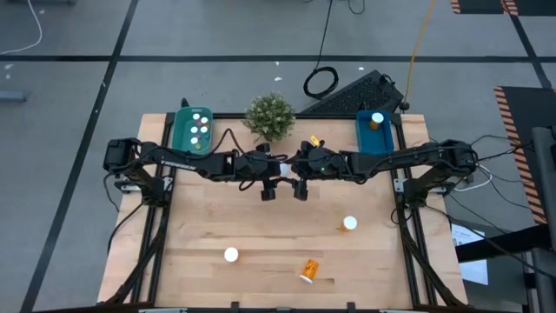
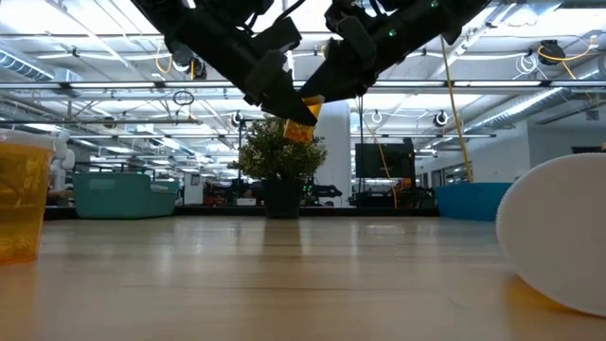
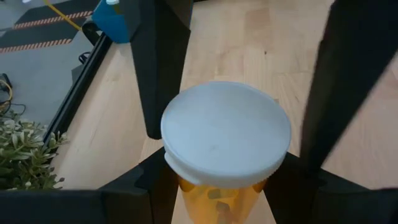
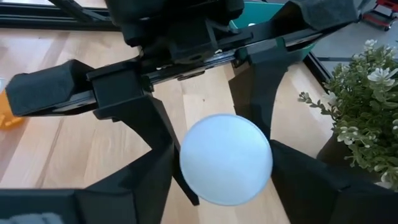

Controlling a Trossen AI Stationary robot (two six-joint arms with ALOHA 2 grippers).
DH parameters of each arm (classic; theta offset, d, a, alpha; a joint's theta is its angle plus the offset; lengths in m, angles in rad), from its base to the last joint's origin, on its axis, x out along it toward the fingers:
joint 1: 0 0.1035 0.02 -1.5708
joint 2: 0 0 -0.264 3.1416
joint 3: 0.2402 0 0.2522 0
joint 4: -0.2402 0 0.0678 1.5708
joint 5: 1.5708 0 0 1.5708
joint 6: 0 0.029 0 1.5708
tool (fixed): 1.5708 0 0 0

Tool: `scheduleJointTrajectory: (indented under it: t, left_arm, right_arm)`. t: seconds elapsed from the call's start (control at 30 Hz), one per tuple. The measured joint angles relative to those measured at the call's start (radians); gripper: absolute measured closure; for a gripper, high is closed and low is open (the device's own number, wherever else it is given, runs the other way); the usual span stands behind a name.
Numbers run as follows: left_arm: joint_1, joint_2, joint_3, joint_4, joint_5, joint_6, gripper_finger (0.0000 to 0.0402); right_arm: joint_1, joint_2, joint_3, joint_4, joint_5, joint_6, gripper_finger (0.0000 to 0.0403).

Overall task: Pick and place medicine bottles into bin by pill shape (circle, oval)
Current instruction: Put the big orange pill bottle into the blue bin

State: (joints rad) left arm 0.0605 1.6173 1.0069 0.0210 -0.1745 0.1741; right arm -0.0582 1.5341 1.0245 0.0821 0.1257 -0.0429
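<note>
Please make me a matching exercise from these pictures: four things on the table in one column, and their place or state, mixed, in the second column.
Things:
1. green bin
2. blue bin
3. plant
4. orange bottle

Place or state:
a. has a single bottle inside
b. lies on its side on the wood
c. has several white caps inside
d. stands between the two bins

Pairs: 1-c, 2-a, 3-d, 4-b

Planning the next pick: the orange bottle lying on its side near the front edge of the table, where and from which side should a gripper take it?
Grip the orange bottle across its orange body, just behind the white cap, coming straight down from above. It lies on its side on the table, so the round body offers two opposing sides to the fingers; closing across its long axis should keep it from rolling away.
</note>
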Motion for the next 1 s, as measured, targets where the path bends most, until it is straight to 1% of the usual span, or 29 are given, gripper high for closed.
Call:
scheduleJointTrajectory:
  t: [0.1, 0.2, 0.3, 0.47, 0.57, 0.8, 0.9, 1.0]
  left_arm:
    - [0.0, 0.0, 0.0, 0.0, 0.0, 0.0, 0.0202]
    - [0.0, 0.0, 0.0, -0.001, 0.0, -0.001, 0.0202]
    - [0.0, 0.0, 0.0, -0.001, -0.001, -0.001, 0.0202]
    - [-0.008, 0.0, 0.0, -0.001, -0.008, -0.004, 0.0199]
    - [-0.023, 0.0, 0.0, -0.005, -0.036, -0.014, 0.0178]
    - [-0.035, 0.0, 0.001, -0.069, -0.085, -0.065, 0.0103]
    - [-0.029, 0.0, 0.001, -0.104, -0.088, -0.084, 0.0086]
    - [-0.025, 0.0, 0.001, -0.133, -0.088, -0.137, 0.0081]
  right_arm:
    - [0.0, 0.0, 0.0, -0.003, 0.0, 0.0, 0.0183]
    - [0.0, 0.0, -0.001, -0.003, 0.0, 0.001, 0.0198]
    - [0.0, 0.0, -0.001, -0.004, 0.0, 0.001, 0.02]
    - [0.0, 0.0, -0.001, -0.004, 0.0, -0.003, 0.0189]
    - [0.0, 0.0, -0.001, -0.014, -0.001, -0.022, 0.0191]
    - [-0.002, -0.014, -0.002, -0.097, -0.001, -0.025, 0.0193]
    - [-0.006, -0.027, -0.002, -0.135, 0.0, -0.026, 0.0193]
    - [-0.025, -0.058, -0.002, -0.2, 0.001, -0.03, 0.0193]
